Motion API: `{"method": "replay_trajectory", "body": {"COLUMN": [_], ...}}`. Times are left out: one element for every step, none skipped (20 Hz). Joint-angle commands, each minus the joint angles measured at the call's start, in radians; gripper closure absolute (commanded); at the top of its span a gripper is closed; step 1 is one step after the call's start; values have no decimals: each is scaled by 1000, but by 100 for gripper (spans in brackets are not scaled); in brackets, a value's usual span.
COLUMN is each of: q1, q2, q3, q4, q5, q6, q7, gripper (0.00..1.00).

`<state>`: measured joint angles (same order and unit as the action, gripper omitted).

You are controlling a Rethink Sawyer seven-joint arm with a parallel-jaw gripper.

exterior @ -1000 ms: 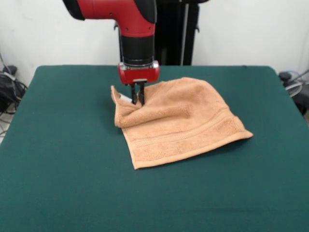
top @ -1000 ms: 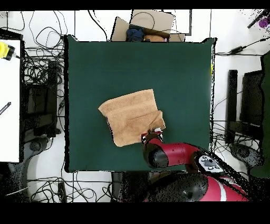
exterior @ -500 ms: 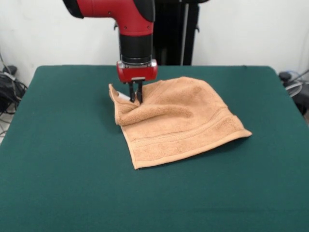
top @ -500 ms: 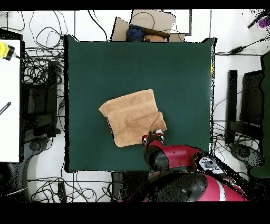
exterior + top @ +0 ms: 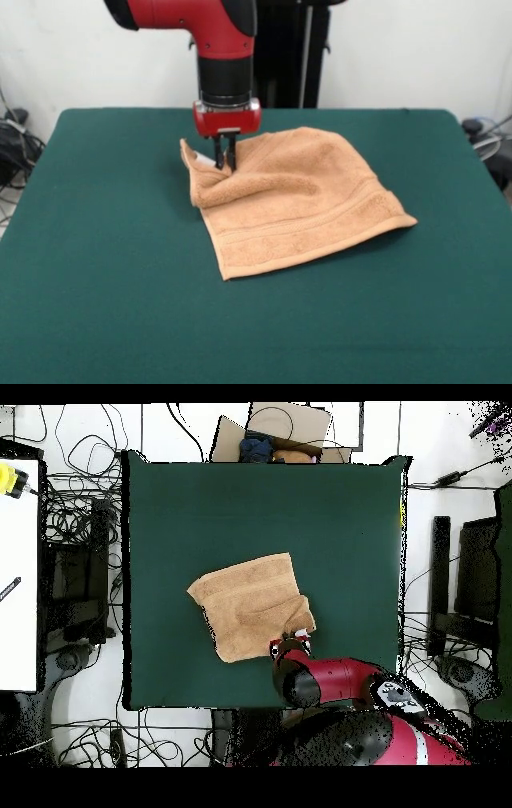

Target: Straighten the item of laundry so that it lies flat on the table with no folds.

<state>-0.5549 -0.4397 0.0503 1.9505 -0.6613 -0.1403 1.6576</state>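
The tan-orange towel (image 5: 296, 196) lies near the middle of the green desk (image 5: 104, 304), slightly toward the robot's side. Most of it is spread out, but the corner nearest the robot is folded over and bunched. The hand (image 5: 225, 164) comes straight down there, its fingers pressed together, pinching that raised fold.

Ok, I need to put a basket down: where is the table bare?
Bare: the table between the towel and its edge farthest from the robot, plus both side strips. Crowded: the towel's corner nearest the robot, under the end effector.
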Motion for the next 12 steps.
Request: {"method": "replay_trajectory", "body": {"q1": [14, 14, 13, 15, 18, 20, 26, 31, 36, 37, 40, 43], "q2": [77, 76, 76, 80, 83, 89, 92, 91, 90, 90, 85, 79], "q3": [-21, -20, -17, -19, -21, -19, -23, -25, -26, -23, -21, -20], "q4": [-26, -27, -28, -31, -34, -39, -41, -43, -44, -48, -46, -44], "q5": [-61, -60, -59, -58, -57, -53, -52, -49, -46, -42, -39, -35], "q6": [72, 74, 77, 77, 77, 78, 72, 72, 72, 78, 83, 89], "q7": [57, 57, 56, 56, 57, 58, 61, 63, 65, 64, 65, 65], "gripper": [100, 100, 100, 100, 100, 100, 100, 100, 100, 100, 100, 100]}}
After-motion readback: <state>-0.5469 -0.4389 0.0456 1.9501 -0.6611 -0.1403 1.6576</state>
